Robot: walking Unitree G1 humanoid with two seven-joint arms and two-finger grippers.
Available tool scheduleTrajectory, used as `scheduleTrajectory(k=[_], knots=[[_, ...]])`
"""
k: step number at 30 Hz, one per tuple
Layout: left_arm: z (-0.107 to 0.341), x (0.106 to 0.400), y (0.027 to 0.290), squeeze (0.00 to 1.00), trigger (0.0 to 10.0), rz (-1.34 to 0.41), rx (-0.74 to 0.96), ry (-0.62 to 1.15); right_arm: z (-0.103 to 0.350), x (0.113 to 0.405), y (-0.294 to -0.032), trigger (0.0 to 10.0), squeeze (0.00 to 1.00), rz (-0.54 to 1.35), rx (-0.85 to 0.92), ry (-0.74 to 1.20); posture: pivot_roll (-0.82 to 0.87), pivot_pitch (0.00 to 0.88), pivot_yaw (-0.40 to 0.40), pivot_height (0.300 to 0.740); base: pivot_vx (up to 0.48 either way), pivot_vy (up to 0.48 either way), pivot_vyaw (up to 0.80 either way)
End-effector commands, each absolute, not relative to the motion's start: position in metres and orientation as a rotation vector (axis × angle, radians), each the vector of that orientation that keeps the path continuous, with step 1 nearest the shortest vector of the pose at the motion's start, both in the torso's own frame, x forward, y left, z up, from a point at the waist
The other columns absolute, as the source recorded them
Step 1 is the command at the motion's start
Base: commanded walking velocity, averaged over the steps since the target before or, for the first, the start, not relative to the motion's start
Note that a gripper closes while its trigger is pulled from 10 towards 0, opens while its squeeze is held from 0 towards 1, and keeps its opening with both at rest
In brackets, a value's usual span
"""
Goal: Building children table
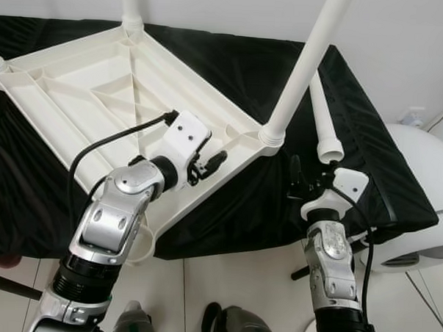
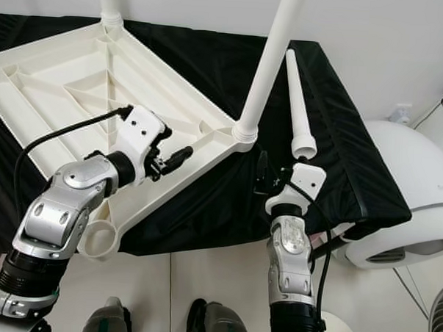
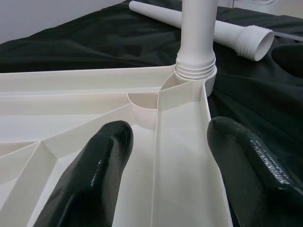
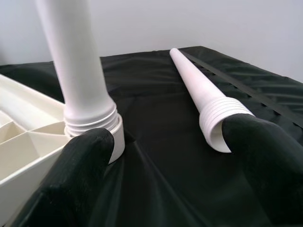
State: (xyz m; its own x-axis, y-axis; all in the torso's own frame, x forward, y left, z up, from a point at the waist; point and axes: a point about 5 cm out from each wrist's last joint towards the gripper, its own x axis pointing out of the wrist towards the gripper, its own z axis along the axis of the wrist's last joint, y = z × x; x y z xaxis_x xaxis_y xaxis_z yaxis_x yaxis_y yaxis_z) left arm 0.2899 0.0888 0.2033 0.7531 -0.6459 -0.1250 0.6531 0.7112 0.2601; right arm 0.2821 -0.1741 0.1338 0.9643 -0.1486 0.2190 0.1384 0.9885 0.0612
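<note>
A white ribbed plastic tabletop [image 1: 92, 94] is seen lying upside down on a black cloth-covered surface [image 1: 369, 150], one corner overhanging the near edge; a tapered white plastic leg [image 1: 303, 67] is seen standing upright in the corner socket nearest the right arm, and further legs are seen rising from the far corners; a loose white tapered leg with a threaded end [image 2: 298, 103] is seen lying on the cloth just beside that corner. The left gripper [image 1: 210, 164] is held over the tabletop's edge rib, its black fingers [image 3: 92, 175] spread apart on either side of the rib; the right gripper [image 2: 268, 181] is held low between the screwed-in leg and the loose leg, its fingers [image 4: 80, 165] parted, nothing being clasped.
</note>
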Motion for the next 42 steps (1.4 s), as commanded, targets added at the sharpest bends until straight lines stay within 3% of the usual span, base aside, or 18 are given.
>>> scheduleTrajectory(k=[1,19,38,39,42], knots=[[0.206,0.287,0.085,0.00,10.0,-0.751,0.314,0.000,0.125,0.282,-0.179,10.0,0.00,-0.178,0.080,-0.182,0.04,0.064,-0.082,0.740,0.000,0.000,0.00],[0.156,0.248,0.084,0.00,10.0,-0.988,0.457,0.246,0.124,0.284,-0.176,10.0,0.00,-0.167,0.073,-0.153,0.05,0.063,-0.083,0.740,0.000,0.000,0.00],[0.145,0.261,0.099,0.00,10.0,-0.780,0.444,0.371,0.127,0.284,-0.179,10.0,0.00,-0.172,0.054,-0.153,0.04,0.076,-0.087,0.740,0.000,0.000,0.00],[0.143,0.263,0.101,0.00,4.5,-0.752,0.436,0.389,0.127,0.284,-0.179,10.0,0.00,-0.174,0.053,-0.153,0.04,0.078,-0.086,0.740,0.000,0.000,0.00],[0.141,0.264,0.103,0.00,4.5,-0.734,0.432,0.400,0.127,0.284,-0.179,10.0,0.00,-0.175,0.053,-0.153,0.04,0.078,-0.086,0.740,0.000,0.000,0.00]])
